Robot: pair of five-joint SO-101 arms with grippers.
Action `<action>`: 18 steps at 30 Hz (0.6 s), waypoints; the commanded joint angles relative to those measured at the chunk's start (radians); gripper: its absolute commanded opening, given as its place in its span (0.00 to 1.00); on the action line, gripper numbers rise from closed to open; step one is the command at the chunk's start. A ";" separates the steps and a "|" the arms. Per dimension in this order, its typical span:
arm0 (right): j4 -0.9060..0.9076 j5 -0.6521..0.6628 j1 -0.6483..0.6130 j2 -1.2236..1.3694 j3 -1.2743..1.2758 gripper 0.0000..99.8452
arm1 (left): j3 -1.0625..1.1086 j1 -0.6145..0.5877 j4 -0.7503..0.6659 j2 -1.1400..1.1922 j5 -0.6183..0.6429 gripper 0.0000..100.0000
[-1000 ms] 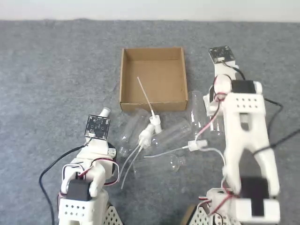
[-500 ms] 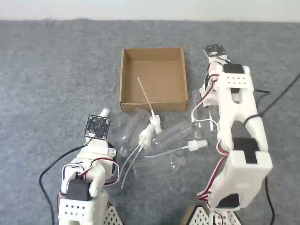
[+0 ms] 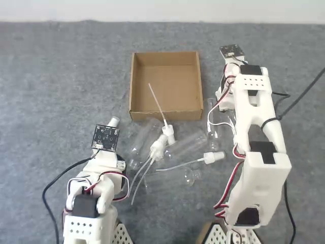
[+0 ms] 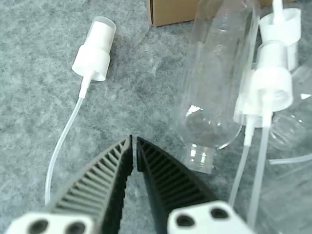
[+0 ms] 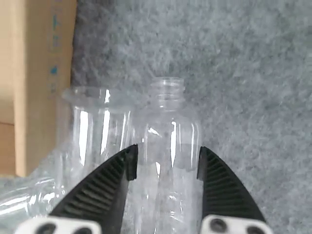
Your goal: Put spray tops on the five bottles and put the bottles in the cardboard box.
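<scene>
The cardboard box [image 3: 165,84] lies open with one spray top's tube leaning over its near wall. Clear bottles [image 3: 144,138] [image 3: 185,143] lie uncapped in front of it, among loose spray tops [image 3: 167,133] [image 3: 214,156]. My right arm [image 3: 254,101] stretches beside the box's right wall. My right gripper [image 5: 165,156] is open, its fingers [image 5: 127,163] straddling a lying bottle [image 5: 168,126]; a second bottle [image 5: 95,126] lies against the box [image 5: 44,73]. My left gripper [image 4: 134,142] is shut and empty over the carpet, between a spray top [image 4: 95,48] and a bottle [image 4: 217,83].
Grey carpet covers the table. A round-bottomed bottle [image 3: 190,175] lies near the front, with long dip tubes [image 3: 139,175] trailing towards my left arm [image 3: 96,173]. Open carpet lies left of the box and behind it.
My right arm has come down a little at the box's right side, over the bottles there. The left arm and the objects have not moved.
</scene>
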 commanded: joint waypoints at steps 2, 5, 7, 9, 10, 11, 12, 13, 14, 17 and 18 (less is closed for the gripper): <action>0.010 0.012 -0.008 0.036 -0.060 0.17 | -0.013 -0.005 0.005 -0.018 0.002 0.02; 0.010 0.015 -0.007 0.061 -0.063 0.17 | -0.013 -0.005 0.005 -0.018 0.002 0.02; 0.010 0.015 -0.007 0.071 -0.063 0.17 | -0.013 -0.005 0.005 -0.018 0.002 0.02; 0.012 0.015 -0.005 0.076 -0.061 0.17 | -0.013 -0.005 0.005 -0.018 0.002 0.01; 0.012 0.015 -0.004 0.076 -0.058 0.16 | -0.013 -0.005 0.005 -0.018 0.002 0.01; 0.012 0.015 -0.001 0.076 -0.058 0.16 | -0.013 -0.005 0.005 -0.018 0.002 0.01; 0.015 0.015 0.007 0.074 -0.057 0.16 | -0.013 -0.005 0.005 -0.018 0.002 0.01; 0.027 0.015 0.013 0.073 -0.060 0.16 | -0.013 -0.005 0.005 -0.018 0.002 0.01; 0.039 0.015 0.019 0.071 -0.061 0.16 | -0.013 -0.005 0.005 -0.018 0.002 0.01; 0.073 0.015 0.031 0.068 -0.068 0.16 | -0.013 -0.005 0.005 -0.018 0.002 0.01; 0.085 0.015 0.033 0.068 -0.072 0.16 | -0.013 -0.005 0.005 -0.018 0.002 0.01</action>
